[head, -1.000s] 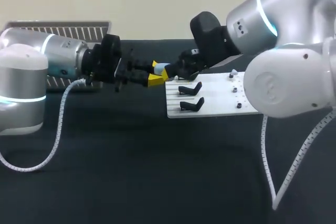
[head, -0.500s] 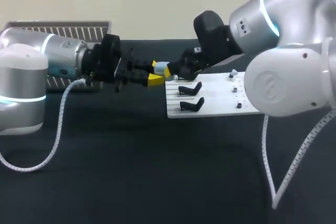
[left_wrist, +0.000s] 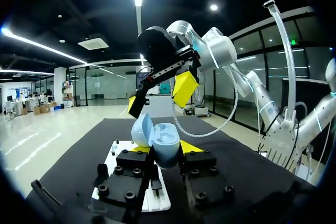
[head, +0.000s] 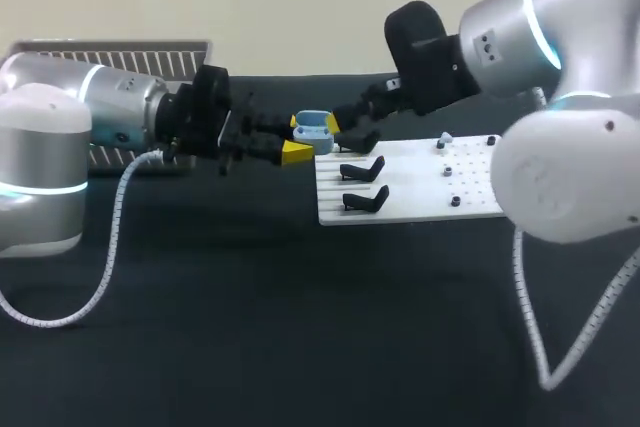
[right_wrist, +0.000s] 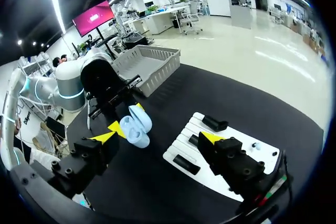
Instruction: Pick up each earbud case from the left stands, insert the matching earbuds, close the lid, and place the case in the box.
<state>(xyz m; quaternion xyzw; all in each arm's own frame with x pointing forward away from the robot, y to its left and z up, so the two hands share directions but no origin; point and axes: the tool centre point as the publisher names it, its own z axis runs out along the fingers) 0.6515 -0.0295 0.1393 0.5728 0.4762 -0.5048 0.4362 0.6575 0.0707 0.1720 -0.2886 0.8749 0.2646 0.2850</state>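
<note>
The right gripper (right_wrist: pixel 158 136) has just backed away, spread and empty, from the open case (head: pixel 313 128) that the left gripper (head: pixel 297 139) clamps above the board's (head: pixel 420 209) far left corner, so fetching the earbuds from the board looks next

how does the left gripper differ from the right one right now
The left gripper is shut on the light blue earbud case, whose lid is open; the right gripper holds nothing. The left's fingers sit close, on either side of the case; the right's fingers are spread wide. Both have yellow tips and face each other over the table.
</note>
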